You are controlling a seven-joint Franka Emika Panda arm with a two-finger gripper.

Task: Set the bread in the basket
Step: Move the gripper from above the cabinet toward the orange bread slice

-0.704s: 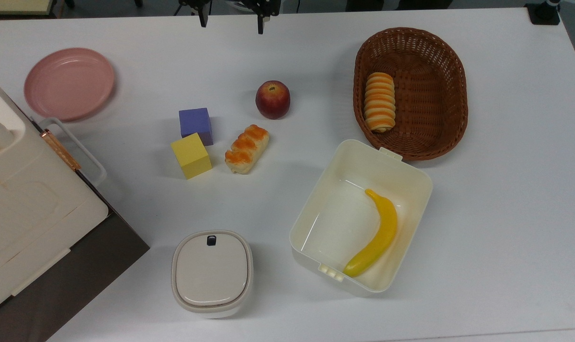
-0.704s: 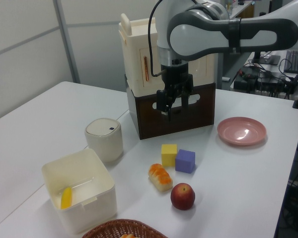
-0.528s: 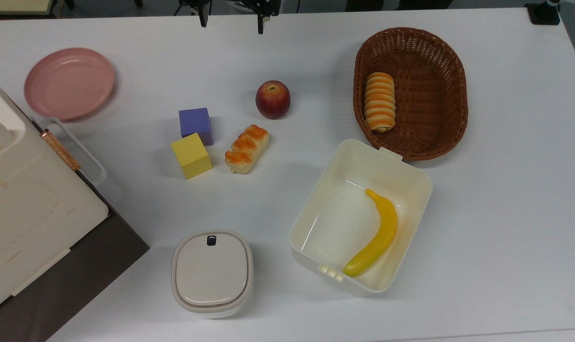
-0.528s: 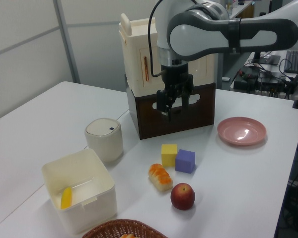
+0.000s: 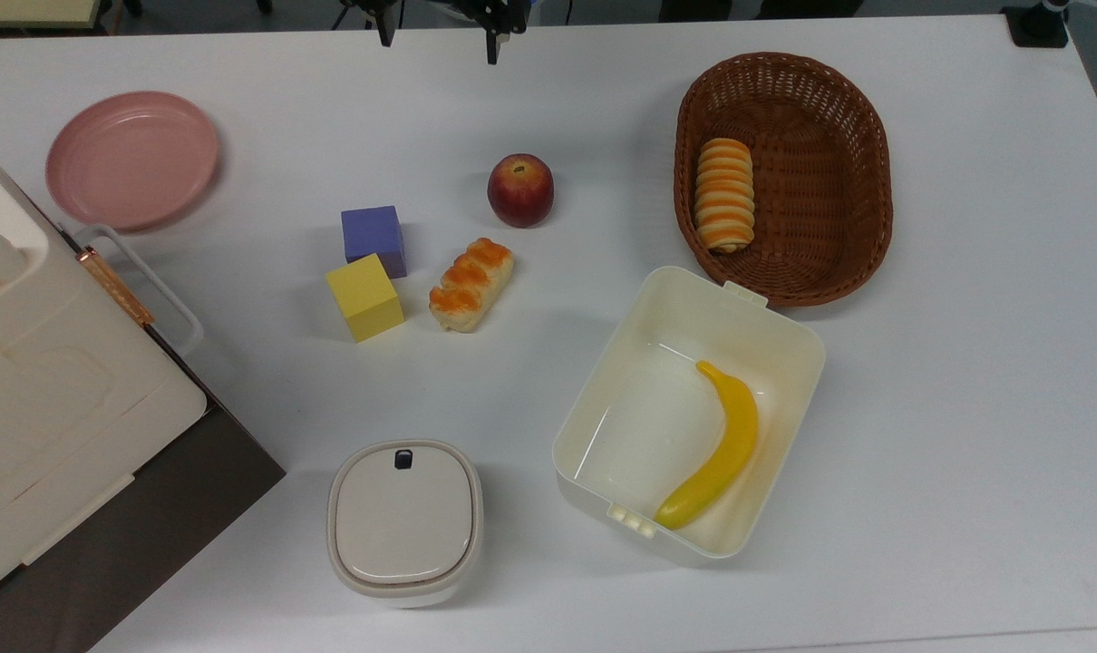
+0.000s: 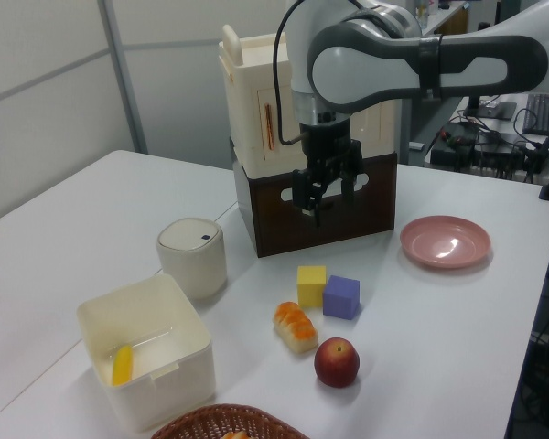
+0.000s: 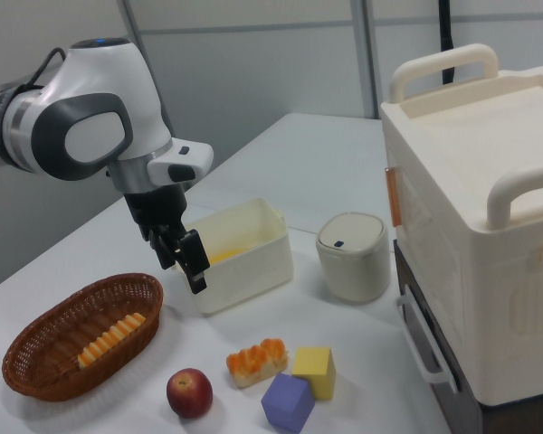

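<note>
The bread [image 5: 471, 284] [image 6: 295, 326] [image 7: 255, 360] lies on the white table, a small loaf with glossy orange bumps, just to the top view's right of a yellow cube. The brown wicker basket [image 5: 820, 181] [image 6: 224, 422] [image 7: 36, 357] sits at the top view's upper right and holds a striped spiral roll [image 5: 723, 193]. My gripper [image 5: 440, 32] [image 6: 325, 197] [image 7: 183, 258] hangs high above the table at the top view's upper edge, well away from the bread. Its fingers are spread open with nothing between them.
A red apple [image 5: 520, 189], a purple cube [image 5: 373, 238] and a yellow cube [image 5: 364, 297] surround the bread. A cream tub [image 5: 594, 381] with a banana [image 5: 716, 449] sits beside the basket. A lidded pot [image 5: 404, 521], a pink plate [image 5: 131, 159] and a large cream case [image 5: 50, 399] fill the top view's left.
The gripper has shifted slightly to the left view's right. Nothing on the table has moved.
</note>
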